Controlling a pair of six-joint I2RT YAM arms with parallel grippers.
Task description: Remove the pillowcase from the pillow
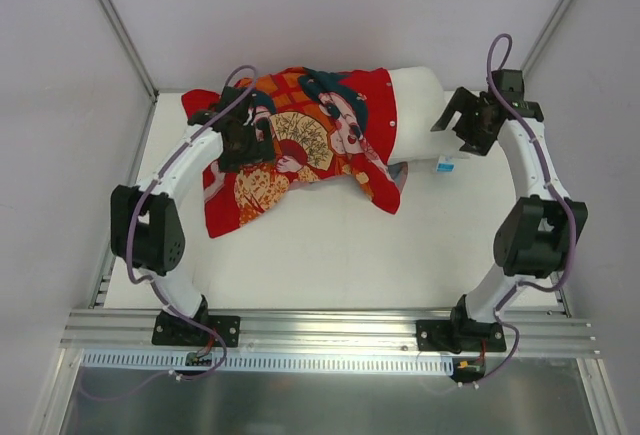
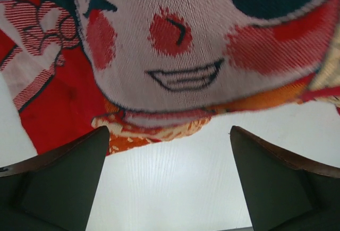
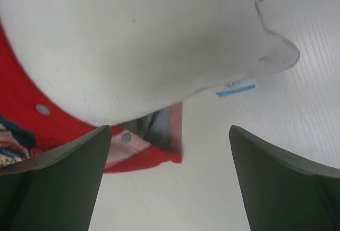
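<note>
The red pillowcase (image 1: 300,145) with doll faces and a fan lies across the far middle of the table. The white pillow (image 1: 418,105) sticks out of its right end, with a small blue tag (image 1: 446,165) at its edge. My left gripper (image 1: 243,140) is open and empty above the pillowcase's left part; its wrist view shows a printed face (image 2: 175,40) just beyond the fingers. My right gripper (image 1: 462,120) is open and empty at the pillow's right end; its view shows the pillow (image 3: 138,34), the tag (image 3: 235,90) and the case's open red hem with snaps (image 3: 143,154).
The white table (image 1: 330,255) ends at a metal rail (image 1: 330,330) at the near edge, where both arm bases are bolted. Grey walls close in the back and both sides.
</note>
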